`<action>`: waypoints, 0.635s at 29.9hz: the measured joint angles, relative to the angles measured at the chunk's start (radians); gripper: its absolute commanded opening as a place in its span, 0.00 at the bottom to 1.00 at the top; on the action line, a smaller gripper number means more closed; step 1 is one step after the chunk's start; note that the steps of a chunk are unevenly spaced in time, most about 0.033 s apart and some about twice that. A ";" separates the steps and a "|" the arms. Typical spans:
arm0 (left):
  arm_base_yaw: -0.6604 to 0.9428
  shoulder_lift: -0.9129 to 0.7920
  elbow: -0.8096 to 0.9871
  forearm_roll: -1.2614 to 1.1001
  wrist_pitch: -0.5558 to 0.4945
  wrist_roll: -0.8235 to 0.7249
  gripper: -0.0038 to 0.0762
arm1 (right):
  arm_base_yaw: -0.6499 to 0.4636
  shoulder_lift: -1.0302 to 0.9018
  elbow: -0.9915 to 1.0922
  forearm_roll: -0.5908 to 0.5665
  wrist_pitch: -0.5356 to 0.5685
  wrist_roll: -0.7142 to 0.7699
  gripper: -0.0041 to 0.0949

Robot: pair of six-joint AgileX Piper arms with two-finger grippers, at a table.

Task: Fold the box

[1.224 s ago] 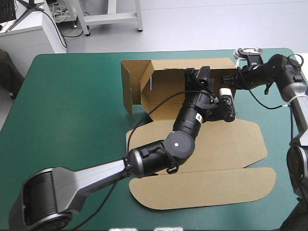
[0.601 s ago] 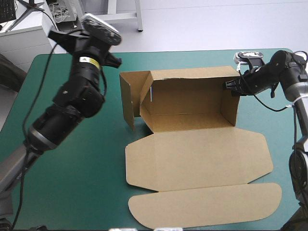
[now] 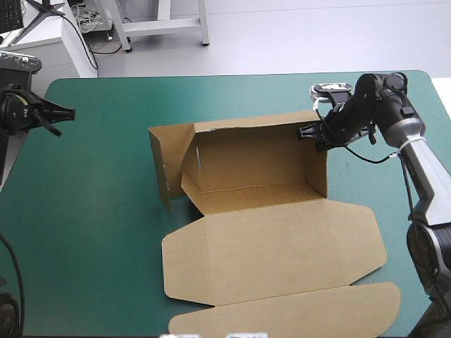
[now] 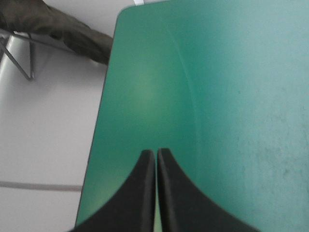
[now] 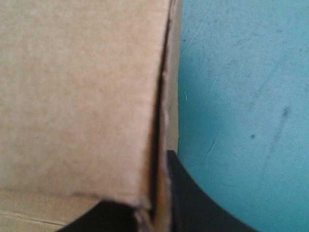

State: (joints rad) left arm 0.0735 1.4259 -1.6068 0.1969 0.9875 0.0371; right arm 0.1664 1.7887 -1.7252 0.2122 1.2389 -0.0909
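**Box and lid.** The box [image 3: 246,165], a cut sheet of matte brown board, is sitting at the middle of the bench [image 3: 106,211], with its tray half toward the far edge. The floor and the right wall are standing upright, the tray tipped on its side with its opening toward the near edge. The left end flap [image 3: 163,162] is standing angled outward. The lid [image 3: 275,246] is lying flat toward the near edge, its corners cut at a slant. A long, round-ended tuck flap [image 3: 296,313] is reaching that edge.

**Right hand.** The right arm is coming in bent from the bench's right side, its wrist turned toward the left. The right hand [image 3: 308,132] is clamping the top of the right wall at its far corner. In the right wrist view the board [image 5: 72,96] is showing a smooth, fibrous face and a dark slit between two layers. The black fingers [image 5: 193,198] are pressing it from either side, over a faintly scratched teal-green cover [image 5: 241,96].

**Left hand.** The left hand [image 3: 60,113] is hovering well apart from the box, above the bench's far left corner, pointing toward the right. Its fingers [image 4: 140,193] are drawn together into one pointed arch, holding nothing.
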 measured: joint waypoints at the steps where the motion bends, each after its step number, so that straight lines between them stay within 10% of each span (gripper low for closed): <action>1: 0.015 0.005 0.000 -0.024 0.023 0.019 0.05 | 0.000 0.004 -0.002 -0.005 -0.002 0.011 0.05; 5: 0.033 0.033 0.000 -0.077 0.090 0.057 0.05 | 0.001 0.033 -0.017 -0.026 -0.038 0.042 0.08; 13: 0.033 0.066 0.000 -0.148 0.124 0.084 0.05 | 0.002 0.120 0.003 -0.038 -0.152 0.081 0.53; 19: 0.033 0.073 0.000 -0.149 0.128 0.097 0.05 | 0.002 0.121 -0.010 -0.055 -0.188 0.091 0.54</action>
State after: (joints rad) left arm 0.1062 1.4985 -1.6068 0.0478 1.1159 0.1341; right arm 0.1685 1.9099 -1.7350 0.1576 1.0512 0.0000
